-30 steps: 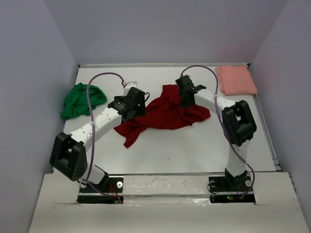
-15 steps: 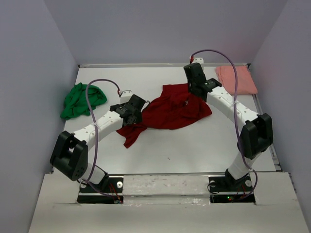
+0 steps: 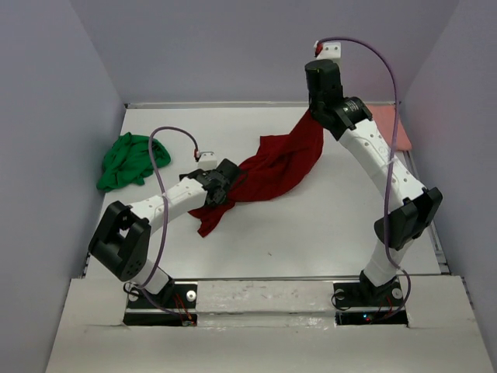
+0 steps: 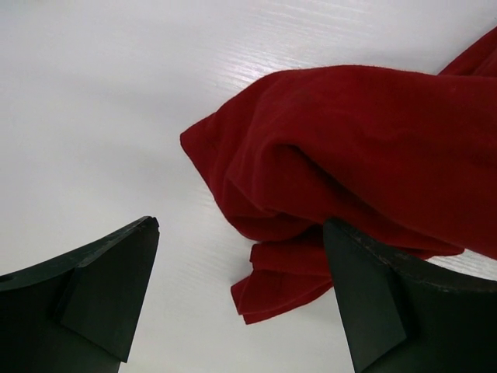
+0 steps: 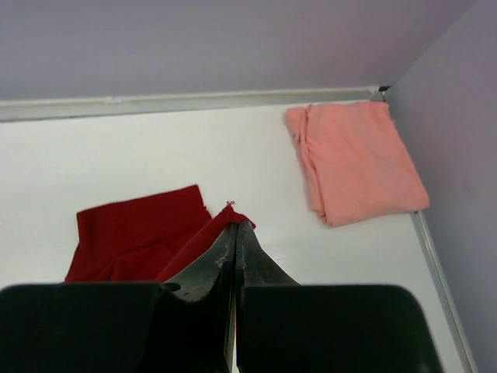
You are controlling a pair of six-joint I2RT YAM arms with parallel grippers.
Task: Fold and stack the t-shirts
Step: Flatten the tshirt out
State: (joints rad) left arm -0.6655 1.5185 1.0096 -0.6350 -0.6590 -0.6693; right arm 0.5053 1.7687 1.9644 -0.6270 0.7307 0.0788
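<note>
Right gripper (image 5: 234, 227): clamped on the dark red cloth t-shirt (image 3: 272, 167), held high near the table's (image 3: 311, 225) far edge. Left gripper (image 4: 241, 227): jaws apart at the shirt's low end.

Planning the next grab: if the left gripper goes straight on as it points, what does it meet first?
Probably the bunched edge of the dark red t-shirt, lying on the table just ahead; depth is uncertain.

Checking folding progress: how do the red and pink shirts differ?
The dark red shirt is crumpled; the salmon pink shirt is folded flat. The red one hangs partly lifted from the right gripper; the pink one lies free in the far right corner. Both are plain cloth.
</note>
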